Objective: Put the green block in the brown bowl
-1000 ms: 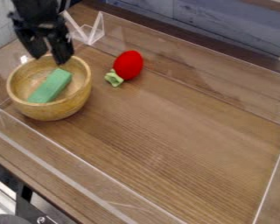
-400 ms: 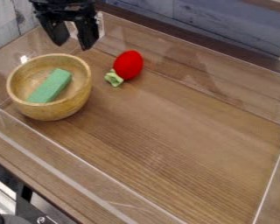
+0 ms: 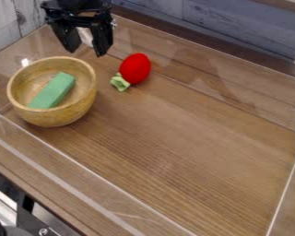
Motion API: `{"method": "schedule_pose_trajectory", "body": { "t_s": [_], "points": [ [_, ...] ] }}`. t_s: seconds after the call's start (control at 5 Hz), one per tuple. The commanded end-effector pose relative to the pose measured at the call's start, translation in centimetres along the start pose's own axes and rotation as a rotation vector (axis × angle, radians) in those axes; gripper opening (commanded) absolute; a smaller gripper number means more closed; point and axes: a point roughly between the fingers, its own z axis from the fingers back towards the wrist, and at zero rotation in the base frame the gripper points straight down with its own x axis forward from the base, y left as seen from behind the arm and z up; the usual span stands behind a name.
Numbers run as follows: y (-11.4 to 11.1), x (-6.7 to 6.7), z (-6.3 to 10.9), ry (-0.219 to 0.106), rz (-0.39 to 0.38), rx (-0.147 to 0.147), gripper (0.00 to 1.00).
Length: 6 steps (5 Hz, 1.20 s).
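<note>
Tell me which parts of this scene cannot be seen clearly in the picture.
- Black end effector: its arm is cut off by the top edge.
- Flat light-green rectangular block: its underside is hidden inside the round brown wooden bowl.
- Red strawberry-like toy: its leaf details are too small.

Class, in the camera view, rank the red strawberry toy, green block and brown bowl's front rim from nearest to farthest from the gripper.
1. Strawberry toy, right of the open gripper.
2. Green block, below it, in the bowl.
3. Bowl's front rim, lowest.
</note>
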Motion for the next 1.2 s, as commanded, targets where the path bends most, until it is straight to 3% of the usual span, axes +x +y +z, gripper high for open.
{"method": "schedule_pose_trajectory", "body": {
  "t_s": [0.0,0.2,0.6,1.0],
  "points": [
    [1.0,0.4,1.6,-0.009,-0.091,-0.003,1.00],
    [2.3,0.5,2.8,0.000,-0.154,-0.014,1.00],
    [1.6,0.1,4.5,0.018,-0.068,-0.060,1.00],
    [1.7,-1.2,3.8,0.052,0.014,-0.094,1.00]
  ]
}}
